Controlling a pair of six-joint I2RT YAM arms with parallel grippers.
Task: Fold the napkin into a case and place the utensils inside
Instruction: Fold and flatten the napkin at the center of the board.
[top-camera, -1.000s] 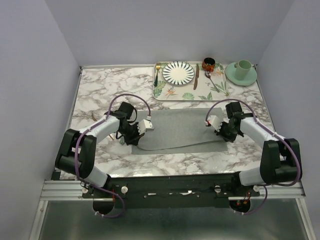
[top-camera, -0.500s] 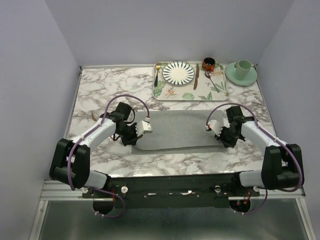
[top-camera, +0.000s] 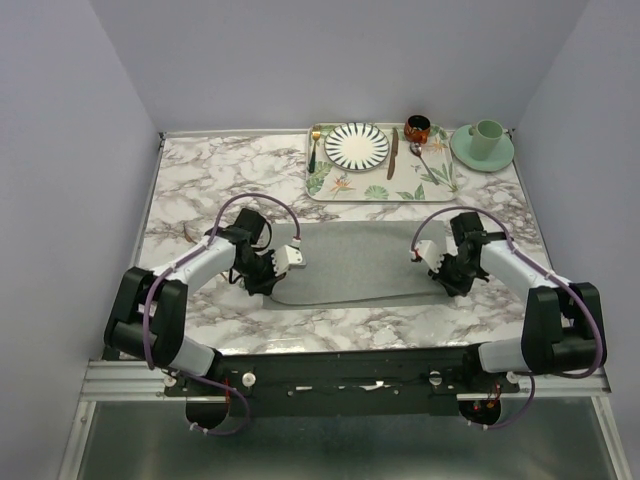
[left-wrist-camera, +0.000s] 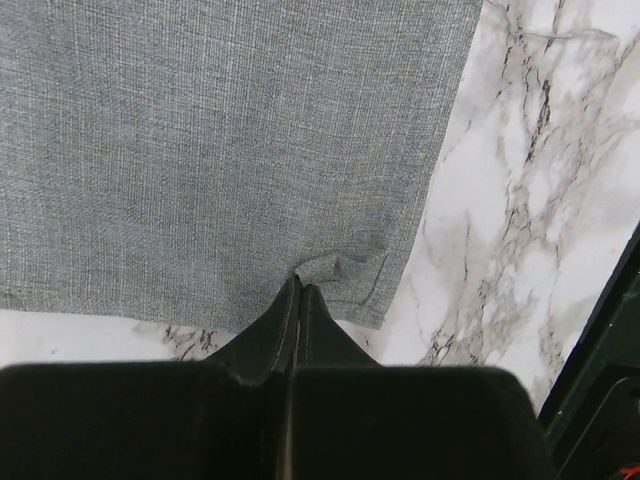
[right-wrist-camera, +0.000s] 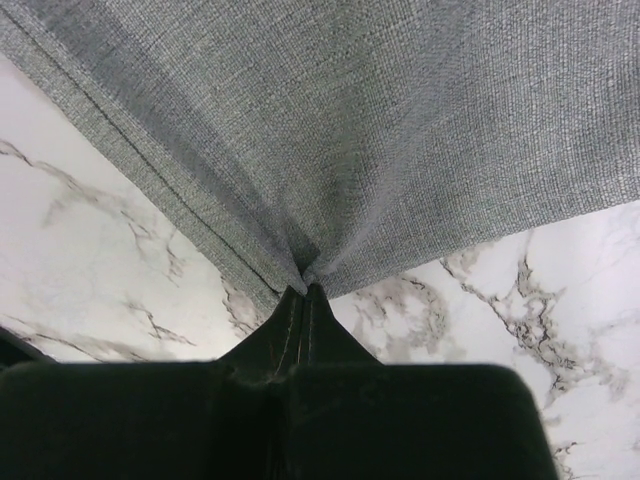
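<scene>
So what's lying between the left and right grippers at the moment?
Only the plain grey cloth napkin, being folded in half with nothing on it. The left gripper and right gripper each pinch one near corner. The top view shows it.

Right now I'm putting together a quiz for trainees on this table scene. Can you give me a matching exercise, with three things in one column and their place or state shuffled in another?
Things:
1. napkin
2. striped plate
3. green cup

Places or states:
A. stands on a green saucer
B. near corners pinched by the left gripper and the right gripper
C. lies on the leaf-patterned tray

Pairs: 1-B, 2-C, 3-A.
</scene>
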